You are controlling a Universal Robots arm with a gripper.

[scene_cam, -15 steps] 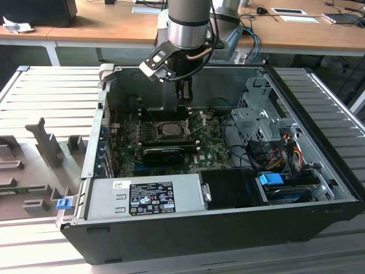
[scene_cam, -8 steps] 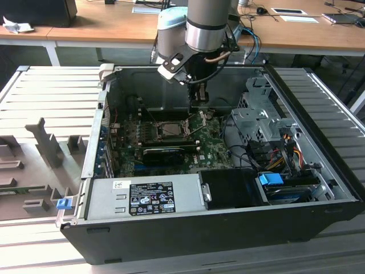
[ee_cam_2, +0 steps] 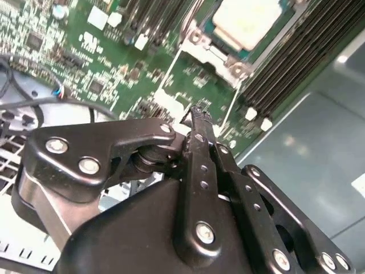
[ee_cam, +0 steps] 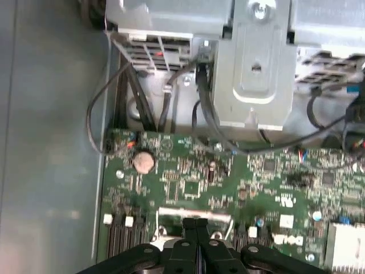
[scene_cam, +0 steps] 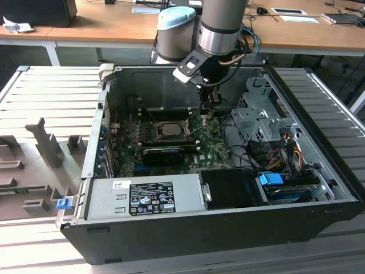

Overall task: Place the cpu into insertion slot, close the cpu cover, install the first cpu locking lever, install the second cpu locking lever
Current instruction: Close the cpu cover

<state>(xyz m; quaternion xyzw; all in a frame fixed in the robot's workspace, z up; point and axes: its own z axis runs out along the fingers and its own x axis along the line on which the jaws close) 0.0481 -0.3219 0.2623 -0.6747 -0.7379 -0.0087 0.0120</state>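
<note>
While the pincer (ee_cam_2: 197,114) hangs clenched (and empty) over the green board (ee_cam_2: 108,74), the cpu (ee_cam_2: 246,23) lies nearby.

Light: bright and even, from overhead it seems.
Shadow: computer case (scene_cam: 148,85) dim inside.
Glare: cpu (ee_cam_2: 246,23) washing out pale.
Blur: end effector (ee_cam_2: 197,117) soft up close.

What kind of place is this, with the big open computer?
Probably a robotics lab or workshop. A robot arm reaches into an open computer case lying on a slatted metal workbench, and wooden desks with papers and cables stand behind.
</note>
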